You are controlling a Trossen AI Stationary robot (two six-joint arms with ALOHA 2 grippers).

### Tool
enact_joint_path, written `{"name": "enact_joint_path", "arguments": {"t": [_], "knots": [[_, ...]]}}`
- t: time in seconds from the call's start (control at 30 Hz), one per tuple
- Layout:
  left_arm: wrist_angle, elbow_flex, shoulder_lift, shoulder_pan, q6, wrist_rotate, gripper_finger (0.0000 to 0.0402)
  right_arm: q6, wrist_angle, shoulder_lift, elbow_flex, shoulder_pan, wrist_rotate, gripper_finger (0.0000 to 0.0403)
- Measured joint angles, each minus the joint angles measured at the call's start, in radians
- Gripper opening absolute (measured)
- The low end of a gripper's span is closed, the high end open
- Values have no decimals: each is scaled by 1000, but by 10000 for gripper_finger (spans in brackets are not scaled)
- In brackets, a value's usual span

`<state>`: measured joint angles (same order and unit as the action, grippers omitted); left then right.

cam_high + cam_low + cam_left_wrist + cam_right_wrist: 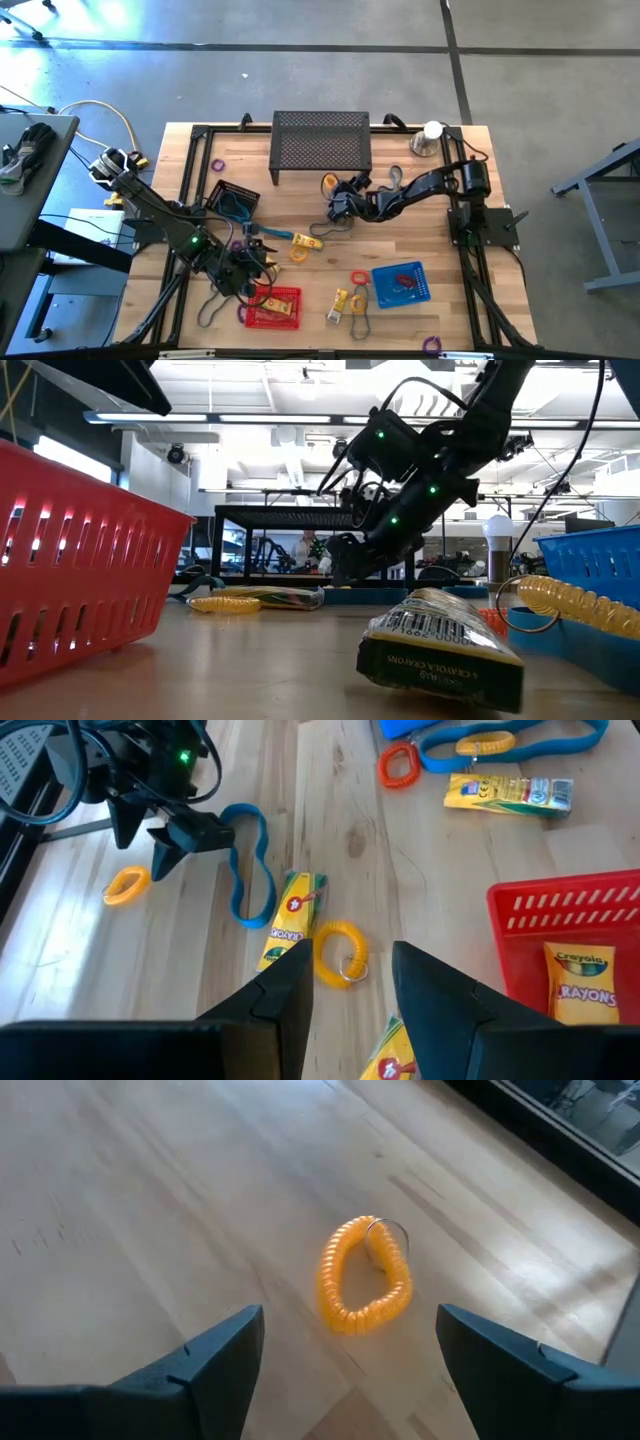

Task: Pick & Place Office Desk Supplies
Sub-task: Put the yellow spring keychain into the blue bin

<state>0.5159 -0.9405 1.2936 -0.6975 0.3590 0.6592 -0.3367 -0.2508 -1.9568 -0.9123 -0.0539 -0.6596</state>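
Right gripper (345, 1355) jaws spread wide, empty; orange coil wrist ring (364, 1275) lies on the table just ahead, between the fingers.

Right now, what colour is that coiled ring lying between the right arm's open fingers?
Orange-yellow; the coiled ring shows best in the right wrist view.

Yellow coil ring (364, 1277) flat on bare wood; crayon boxes (291, 919), teal loop (250, 860) scattered nearby

Yellow coil ring (364, 1276), red basket (274, 308), blue basket (402, 284), black mesh stand (321, 146).
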Motion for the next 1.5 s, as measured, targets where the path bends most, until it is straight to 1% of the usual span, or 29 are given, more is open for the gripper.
{"name": "enact_joint_path", "arguments": {"t": [0.2,0.3,0.4,0.6,0.77,0.83,0.93,1.03,1.13,1.2,1.3,1.5], "knots": [[0,0,0,1,-3,0,132,24,-19,0,0,-38,21,285],[0,0,0,1,-3,0,132,47,-18,0,0,-63,57,285],[0,0,0,1,-3,-1,132,52,-55,-33,-1,-79,68,285],[2,3,1,0,-2,-3,132,52,-143,-83,-3,-105,146,285],[0,3,1,0,1,-4,132,49,-150,-92,-3,-105,155,284],[0,3,1,0,1,-4,132,49,-148,-92,-3,-105,159,277],[0,3,1,0,1,-4,132,45,-145,-93,-3,-105,167,247],[0,3,1,0,5,-4,132,42,-140,-93,-3,-104,190,200],[0,3,1,0,5,-4,132,46,-139,-94,-3,-102,219,142],[0,3,1,0,6,-4,132,49,-139,-94,-3,-100,245,96],[0,3,1,-5,8,-4,132,54,-138,-94,-3,-88,257,32],[0,3,1,-24,23,-5,132,57,-124,-81,-1,-49,244,29]]}}
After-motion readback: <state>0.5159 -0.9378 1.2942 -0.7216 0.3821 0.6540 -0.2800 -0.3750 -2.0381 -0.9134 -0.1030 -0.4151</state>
